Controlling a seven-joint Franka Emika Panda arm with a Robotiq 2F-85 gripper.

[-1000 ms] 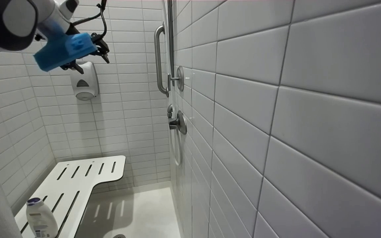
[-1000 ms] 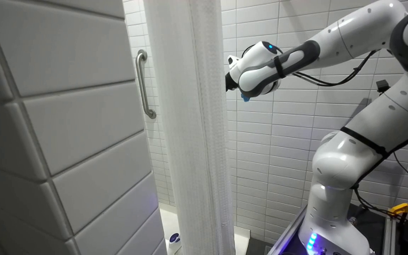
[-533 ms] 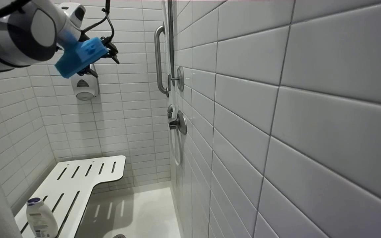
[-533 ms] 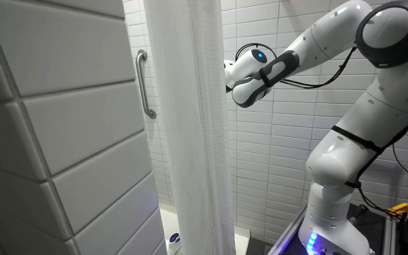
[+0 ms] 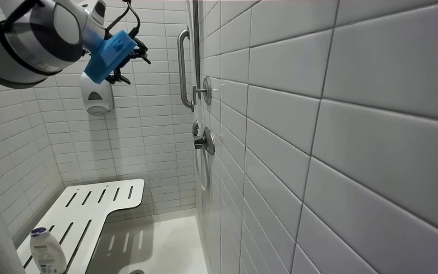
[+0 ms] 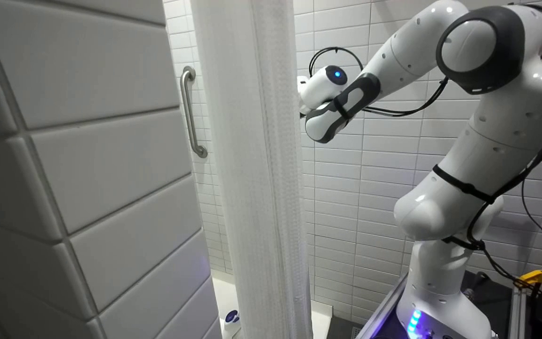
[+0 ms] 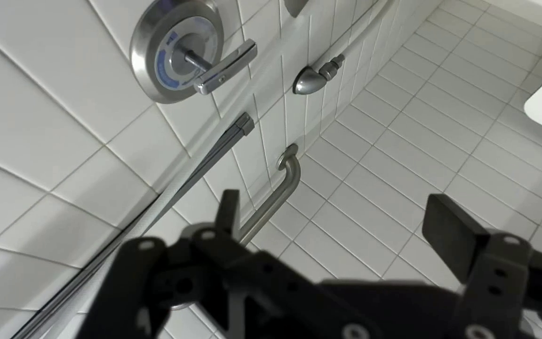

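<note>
**Your gripper is hanging spread, with an upright grab bar standing nearby**

In an exterior view, you're holding the gripper high, its fingertips standing well apart and slanting downward. The grab bar is sitting clear of it on the tiled right wall, its long axis running up and down, both ends bending in toward the wall. A metal rail is rising right next to it, and a round valve is showing just beside its lower end. A soap dispenser is hanging behind your blue wrist cover. Down low, the slotted bench is carrying a white bottle, cap pointing up.

In an exterior view, the curtain is standing in the way: it's hiding the fingertips, so you can't be reading their spread here. Your arm is showing beside it.

In the wrist view, the fingers are standing wide apart. The grab bar is slanting from its bend at the upper right down behind a finger, which is blocking its lower stretch. The rail is running alongside, nearly parallel, and the valve's lever is slanting similarly.
</note>
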